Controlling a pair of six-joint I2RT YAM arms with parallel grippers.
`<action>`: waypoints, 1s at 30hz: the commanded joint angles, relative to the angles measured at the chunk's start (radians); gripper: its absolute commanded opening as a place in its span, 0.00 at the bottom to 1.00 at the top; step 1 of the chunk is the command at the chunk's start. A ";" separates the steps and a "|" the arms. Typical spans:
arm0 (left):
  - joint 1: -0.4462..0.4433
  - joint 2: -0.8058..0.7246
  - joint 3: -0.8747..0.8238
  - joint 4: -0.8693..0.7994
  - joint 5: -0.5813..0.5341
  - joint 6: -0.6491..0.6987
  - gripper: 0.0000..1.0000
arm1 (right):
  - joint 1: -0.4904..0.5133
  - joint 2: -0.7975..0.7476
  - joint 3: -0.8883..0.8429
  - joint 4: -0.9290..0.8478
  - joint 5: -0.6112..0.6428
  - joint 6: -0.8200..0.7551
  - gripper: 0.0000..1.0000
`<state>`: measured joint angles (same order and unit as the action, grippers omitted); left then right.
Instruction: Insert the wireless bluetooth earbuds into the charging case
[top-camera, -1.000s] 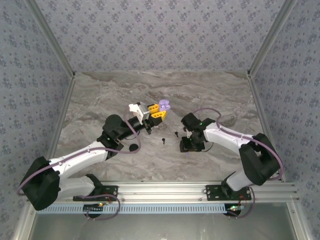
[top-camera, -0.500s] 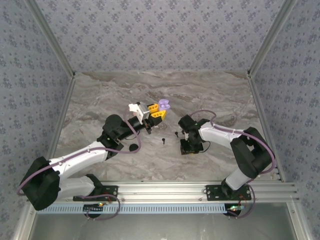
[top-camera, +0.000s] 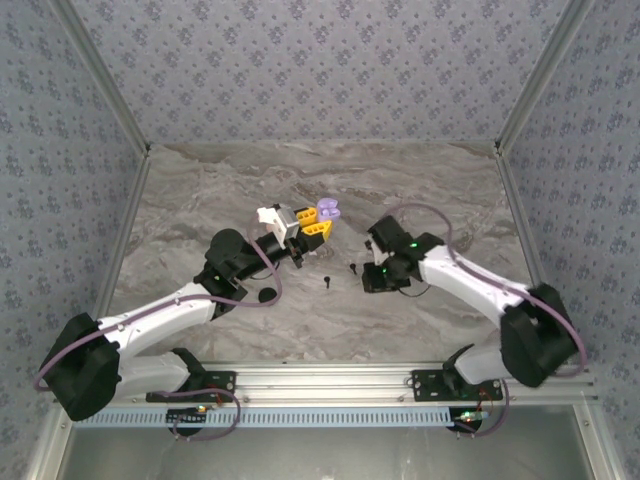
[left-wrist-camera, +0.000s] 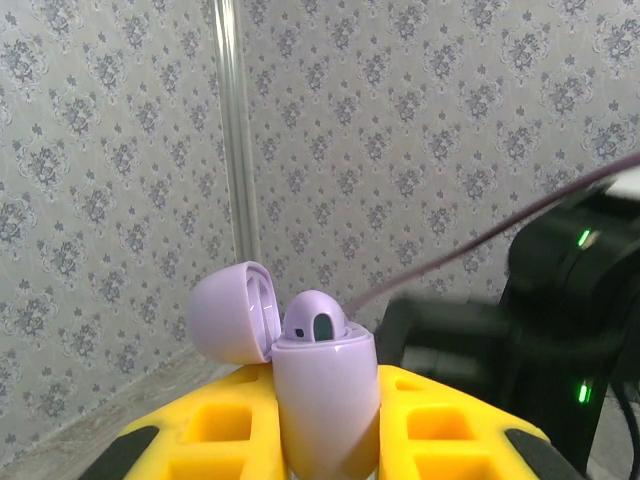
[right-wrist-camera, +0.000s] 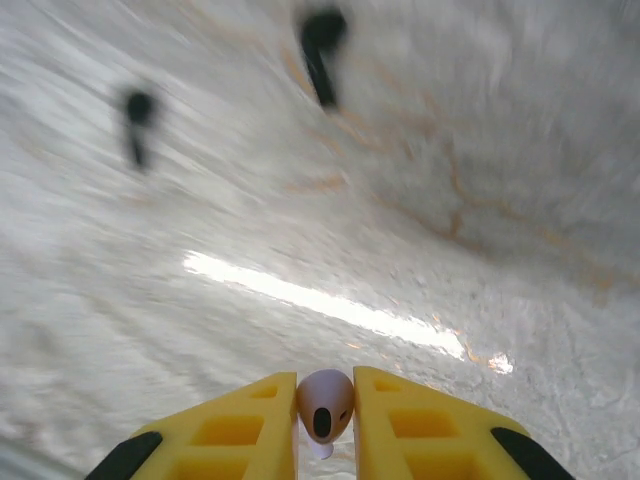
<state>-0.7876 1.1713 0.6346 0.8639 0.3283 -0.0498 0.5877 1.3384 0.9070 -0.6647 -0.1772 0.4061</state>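
Item: lavender earbud (right-wrist-camera: 322, 410). Judged tiny, light, rigid, slippery. Right gripper (right-wrist-camera: 325, 382) pinches bulb, stem toward palm; hold bulb, not stem. Left gripper (left-wrist-camera: 325, 390) clamps open charging case (left-wrist-camera: 325, 420).

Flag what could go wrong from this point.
The lavender earbud is pinched only at the very tips of the right gripper, so it may slip or twist. The lavender charging case seems to hold one bud already beside its open lid; a misaligned push could jam or dislodge it.

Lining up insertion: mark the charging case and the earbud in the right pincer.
charging case (left-wrist-camera: 325, 410), left wrist view, front of body.
lavender earbud (right-wrist-camera: 326, 392), right wrist view, rounded head.
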 joint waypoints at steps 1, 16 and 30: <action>-0.007 -0.018 0.013 0.060 0.018 -0.013 0.00 | -0.060 -0.161 0.054 0.096 -0.123 -0.038 0.21; -0.006 0.034 0.055 0.139 0.090 -0.098 0.00 | -0.029 -0.370 0.316 0.473 -0.300 -0.037 0.24; -0.007 0.042 0.060 0.167 0.104 -0.130 0.00 | 0.053 -0.301 0.319 0.442 -0.230 -0.099 0.24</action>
<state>-0.7876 1.2137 0.6544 0.9737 0.4126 -0.1661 0.6338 1.0428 1.2163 -0.2134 -0.4294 0.3370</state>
